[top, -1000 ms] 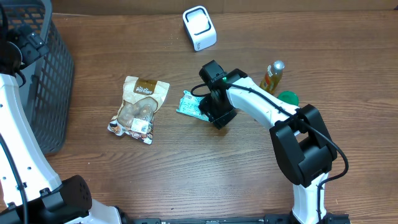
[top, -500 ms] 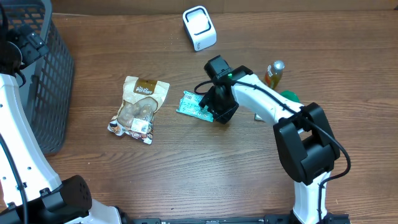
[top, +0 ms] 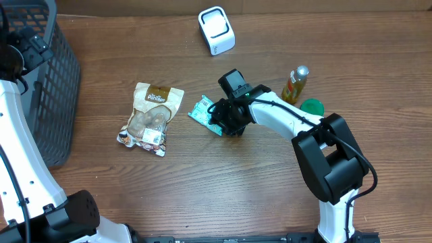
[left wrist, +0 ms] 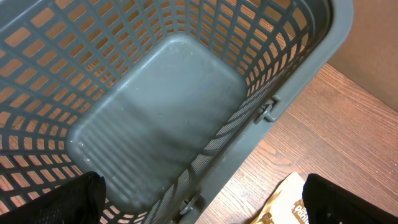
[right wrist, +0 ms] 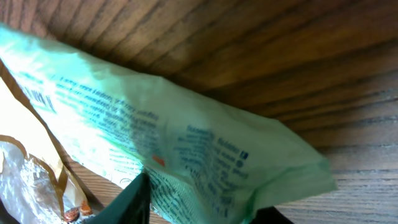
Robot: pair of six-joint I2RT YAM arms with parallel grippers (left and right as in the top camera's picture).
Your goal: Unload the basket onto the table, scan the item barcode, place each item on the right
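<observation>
While the right fingers point(right wrist: 134, 202) close on the green packet point(top: 201, 111) and the left fingers point(left wrist: 56, 202) gape, pickup is underway; next its barcode must face the scanner point(top: 217, 30).

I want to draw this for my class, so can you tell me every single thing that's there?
table: one, brown wood, under everything
basket: one, dark grey, at the table's far left
scanner: one, white, top middle
snack pouch: one, tan and brown, lying flat, left of middle
green packet: one, light green with print, in the middle, just right of the pouch
bottle: one, amber with a silver cap, right of middle
round green thing: one, green, next to the bottle, partly hidden by the right arm
left gripper: one, black, open, above the basket
right gripper: one, black, closing on the green packet's right end
</observation>
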